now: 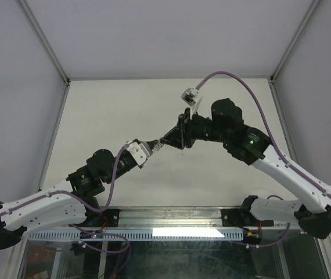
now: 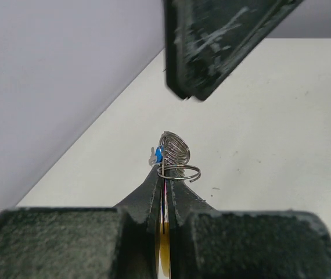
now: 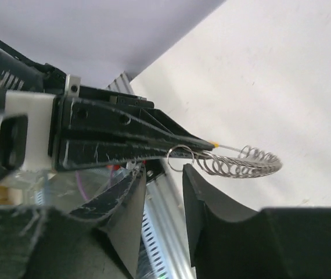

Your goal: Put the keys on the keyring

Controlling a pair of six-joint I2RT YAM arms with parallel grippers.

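Note:
My left gripper (image 2: 164, 174) is shut on the keyring (image 2: 176, 150). The ring's yellow segment shows between the jaws, and its silver coil sticks out past the tips. A tiny key with a blue head (image 2: 158, 154) sits against the left side of the coil. In the right wrist view the coil (image 3: 241, 164) curves away to the right of the left gripper's tips (image 3: 200, 141). My right gripper (image 3: 162, 171) is open just above them, its fingers either side of a small wire loop (image 3: 180, 158), touching nothing. From above, both grippers meet tip to tip (image 1: 164, 142) over the table's middle.
The white table (image 1: 125, 104) is boxed in by pale walls with metal corner posts (image 1: 46, 43). An aluminium rail (image 1: 171, 218) runs along the near edge between the arm bases. A purple cable (image 1: 252, 93) arcs over the right arm.

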